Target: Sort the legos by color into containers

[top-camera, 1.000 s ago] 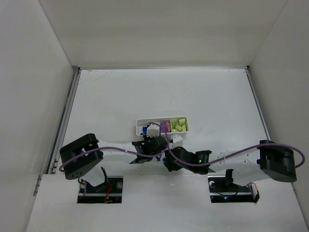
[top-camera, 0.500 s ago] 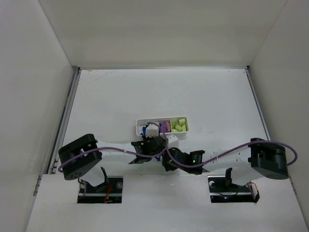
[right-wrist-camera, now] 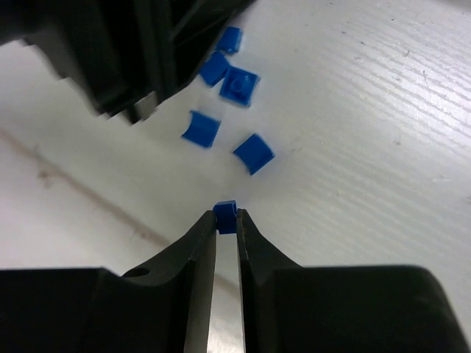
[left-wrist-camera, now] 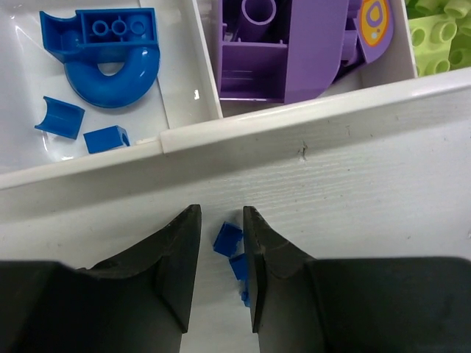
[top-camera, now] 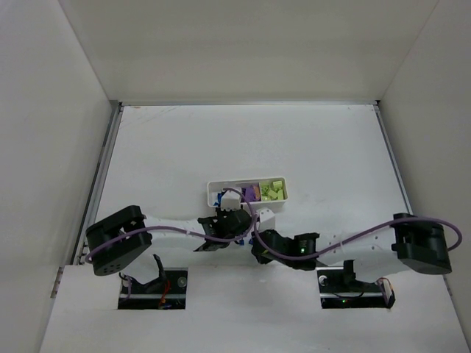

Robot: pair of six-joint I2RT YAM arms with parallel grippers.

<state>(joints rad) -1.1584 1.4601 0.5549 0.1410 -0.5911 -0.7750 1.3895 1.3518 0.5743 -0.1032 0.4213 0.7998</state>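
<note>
The white three-compartment tray [top-camera: 246, 193] holds a large rounded blue piece [left-wrist-camera: 110, 62] and two tiny blue bricks in its left compartment, the purple-and-orange piece [left-wrist-camera: 287, 51] in the middle, and yellow-green bricks [left-wrist-camera: 441, 33] on the right. My left gripper [left-wrist-camera: 221, 215] is open just in front of the tray wall [left-wrist-camera: 309, 125], its fingers astride tiny blue bricks [left-wrist-camera: 227, 239] lying on the table. My right gripper [right-wrist-camera: 225, 220] is shut on a tiny blue brick [right-wrist-camera: 226, 213], held at its fingertips above the table. Several loose blue bricks [right-wrist-camera: 239, 84] lie just beyond it.
In the top view both arms meet in front of the tray, the left gripper [top-camera: 232, 224] close beside the right gripper [top-camera: 257, 248]. The left gripper's dark body [right-wrist-camera: 132, 51] fills the upper left of the right wrist view. White walls enclose the table.
My right gripper has closed, staying in much the same place. The left gripper has barely shifted in front of the tray.
</note>
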